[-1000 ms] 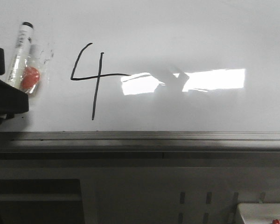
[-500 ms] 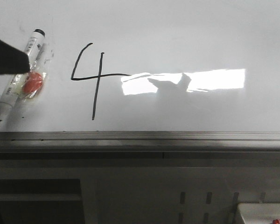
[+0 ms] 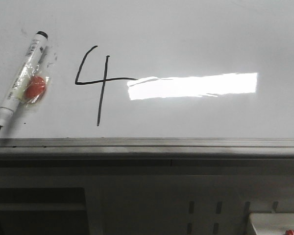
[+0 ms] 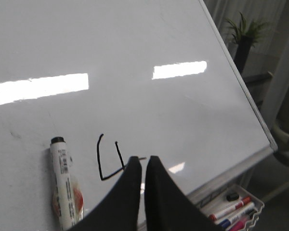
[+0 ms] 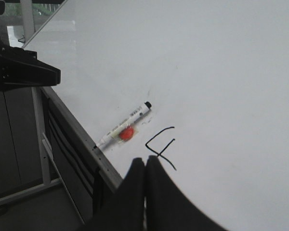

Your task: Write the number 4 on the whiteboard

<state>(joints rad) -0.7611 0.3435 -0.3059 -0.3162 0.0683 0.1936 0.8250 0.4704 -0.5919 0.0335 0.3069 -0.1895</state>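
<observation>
The number 4 (image 3: 102, 81) is drawn in thin black line on the whiteboard (image 3: 186, 39), left of a bright glare (image 3: 193, 86). It also shows in the left wrist view (image 4: 100, 163) and the right wrist view (image 5: 154, 138). A white marker (image 3: 20, 78) with an orange-red blob (image 3: 34, 88) on its side lies on the board left of the 4, tip toward the rail. No gripper shows in the front view. My left gripper (image 4: 143, 159) is shut and empty, off the board near the 4. My right gripper (image 5: 145, 160) is shut and empty.
A grey metal edge rail (image 3: 147, 143) runs along the board's near edge, with a grey perforated panel (image 3: 210, 210) below. A tray of spare markers (image 4: 231, 209) sits under the board's corner. A dark arm part (image 5: 24, 72) juts in beside the board's edge.
The dark left gripper has drawn away to the left and out of the front view, leaving the marker lying free on the board. The arm's reflection in the glare is gone.
</observation>
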